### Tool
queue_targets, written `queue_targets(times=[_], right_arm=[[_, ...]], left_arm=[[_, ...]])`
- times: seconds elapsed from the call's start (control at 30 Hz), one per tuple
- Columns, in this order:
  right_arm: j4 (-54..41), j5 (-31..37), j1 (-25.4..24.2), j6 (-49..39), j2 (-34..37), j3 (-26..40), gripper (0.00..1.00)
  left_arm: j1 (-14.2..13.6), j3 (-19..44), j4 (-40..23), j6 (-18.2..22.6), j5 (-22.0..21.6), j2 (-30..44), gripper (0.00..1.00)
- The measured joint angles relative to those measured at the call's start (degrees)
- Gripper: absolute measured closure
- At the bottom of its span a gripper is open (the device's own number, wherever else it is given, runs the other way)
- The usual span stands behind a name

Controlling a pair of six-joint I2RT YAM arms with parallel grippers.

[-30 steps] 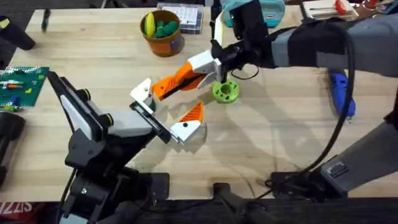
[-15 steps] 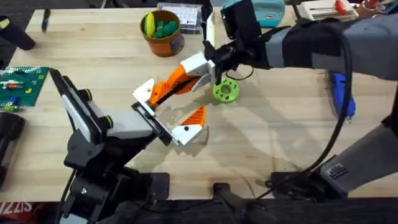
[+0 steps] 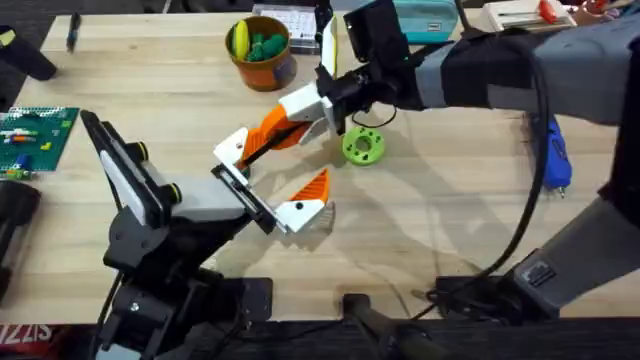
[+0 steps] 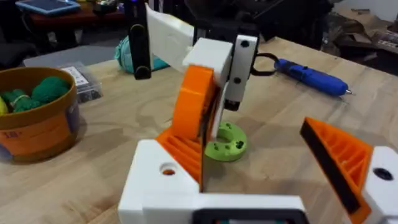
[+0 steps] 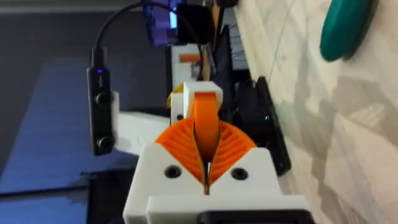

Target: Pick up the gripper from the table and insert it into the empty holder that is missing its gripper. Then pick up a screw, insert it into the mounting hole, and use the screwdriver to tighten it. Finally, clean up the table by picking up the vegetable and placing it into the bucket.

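Gripper (image 3: 280, 122) tip is pinched in the right claw (image 3: 335, 100), we note, base resting against the holder (image 3: 243, 192).

Orange finger carried left toward the left arm's holder

Over the last second the right gripper (image 3: 335, 95) has moved away from the green ring (image 3: 362, 146) toward the bucket (image 3: 261, 52), taking the gripper's (image 3: 280, 124) orange tip with it; the piece now lies steeper, its base still by the holder (image 3: 243, 186).
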Motion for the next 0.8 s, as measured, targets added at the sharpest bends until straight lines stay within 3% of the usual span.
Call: queue_targets(times=[0.33, 0.8], right_arm=[[0.77, 4.58, 1.5, 0.17, 0.06, 1.03, 0.979], [0.91, 5.41, 2.22, 0.4, 1.11, 1.9, 0.98]], left_arm=[[0.65, 0.0, -0.13, -1.75, -1.59, 0.0, 0.016], [0.7, 0.0, -0.19, -3.15, -2.83, 0.0, 0.016]])
